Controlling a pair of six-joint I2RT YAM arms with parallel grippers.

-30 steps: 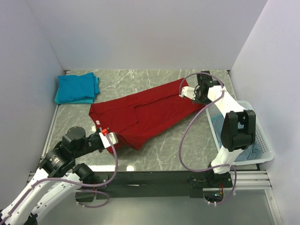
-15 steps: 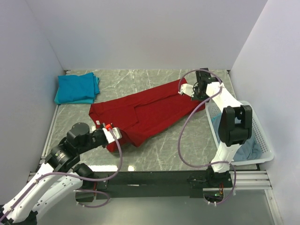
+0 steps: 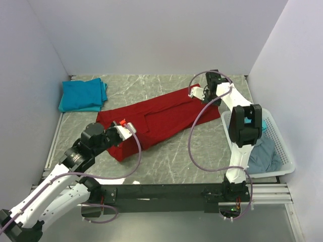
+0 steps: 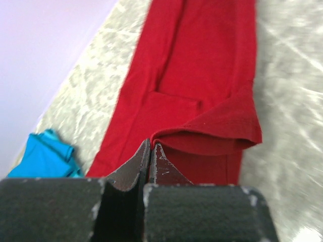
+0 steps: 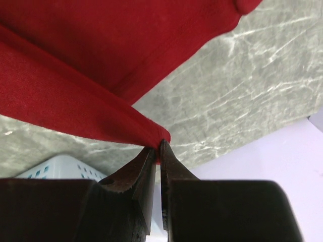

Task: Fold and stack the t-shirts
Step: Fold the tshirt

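Left gripper (image 3: 128, 127): since a second ago I have brought it away from the near edge and inward over the cloth. Its jaws are pinched on a hem of the red t-shirt (image 3: 161, 113).
Right gripper (image 3: 194, 92): it has shifted farther back and a little to the left, and is clamped on the shirt's far corner, which it holds just off the table (image 3: 202, 146).
Red t-shirt: it lies slantwise across the middle, narrower than before, with its near side lifted and doubled over along its length.
Teal pile (image 3: 83, 95): folded and lying in the far left corner, apart from the red one. I count that part as done.
Basket (image 3: 288, 162): a grey-blue t-shirt (image 3: 265, 156) is bunched inside and not yet folded.
Progress: roughly midway by my reckoning. The red fold is unfinished, then stacking, then the basket's contents.
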